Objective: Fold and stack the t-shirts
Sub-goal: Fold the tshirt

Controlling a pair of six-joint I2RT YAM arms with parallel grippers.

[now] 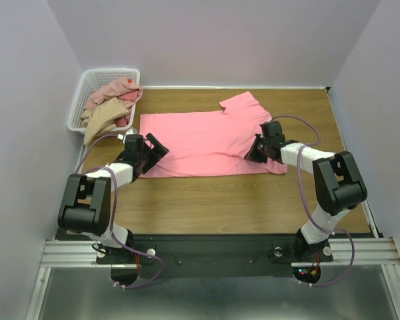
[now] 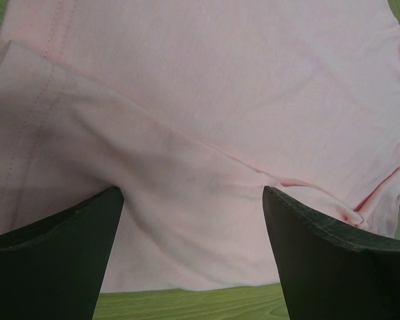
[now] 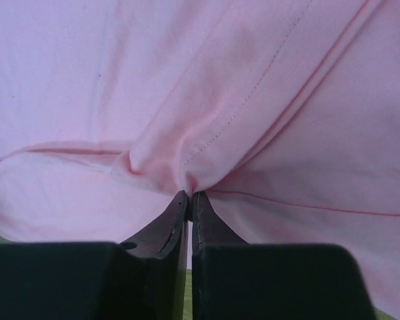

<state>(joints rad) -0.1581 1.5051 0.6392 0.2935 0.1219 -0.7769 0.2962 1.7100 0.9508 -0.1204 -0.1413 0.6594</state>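
Wood desk (image 1: 253, 200), salmon-pink t-shirt (image 1: 200, 143) spread flat mid-surface. Right end effector (image 3: 189, 199) clamped on a thin pucker of cloth by the sleeve; left end effector (image 2: 192, 193) apart over the opposite edge, holding nothing. Risk: the shallow pinch slips, or a one-sided lift skews the fold.

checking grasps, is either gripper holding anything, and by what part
Right gripper pinches the salmon-pink cotton t-shirt by a bunched stitched fold; left gripper holds nothing.

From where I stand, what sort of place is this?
Probably a robot test booth, not a home: bare walls box in one wooden table, two arms are bolted at its near edge, and a pink t-shirt lies spread between them.
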